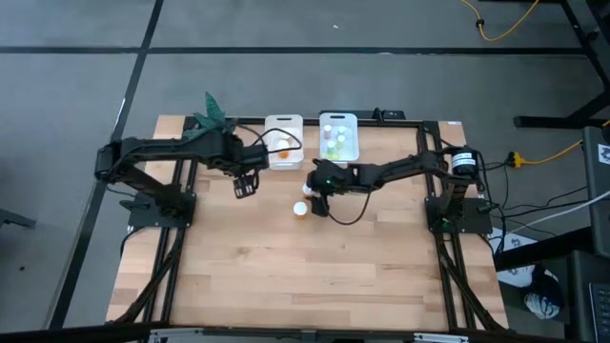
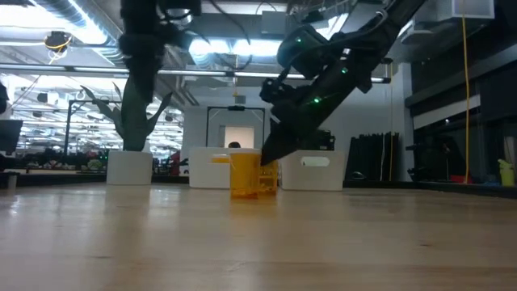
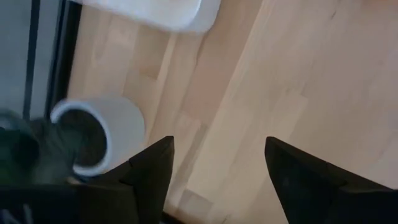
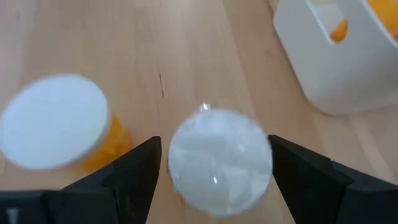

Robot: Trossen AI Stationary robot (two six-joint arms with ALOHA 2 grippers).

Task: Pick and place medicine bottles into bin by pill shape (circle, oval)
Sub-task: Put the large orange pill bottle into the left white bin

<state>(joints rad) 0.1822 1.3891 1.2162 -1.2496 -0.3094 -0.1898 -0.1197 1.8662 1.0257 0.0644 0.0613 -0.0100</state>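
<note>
My right gripper (image 1: 317, 202) is open and low over the table's middle. Its fingers stand on either side of a white-capped bottle (image 4: 221, 162). A second bottle (image 4: 56, 130), with an orange body and a white cap, stands on the table just beside it and also shows in the high view (image 1: 300, 208) and the low view (image 2: 245, 174). My left gripper (image 1: 246, 183) is open and empty above the table, near the left bin. In the left wrist view (image 3: 217, 168) only bare wood lies between its fingers. My right gripper's fingers (image 4: 134, 171) come from above, on either side of the bottle's white cap (image 4: 221, 155). I cannot tell whether they touch it.
Two white bins stand at the far edge. The left bin (image 1: 284, 122) holds orange bottles, and the right bin (image 1: 338, 118) holds small pale green and pink ones. A green plant (image 1: 212, 114) in a white pot (image 3: 99, 134) stands at the far left, close to my left gripper.
</note>
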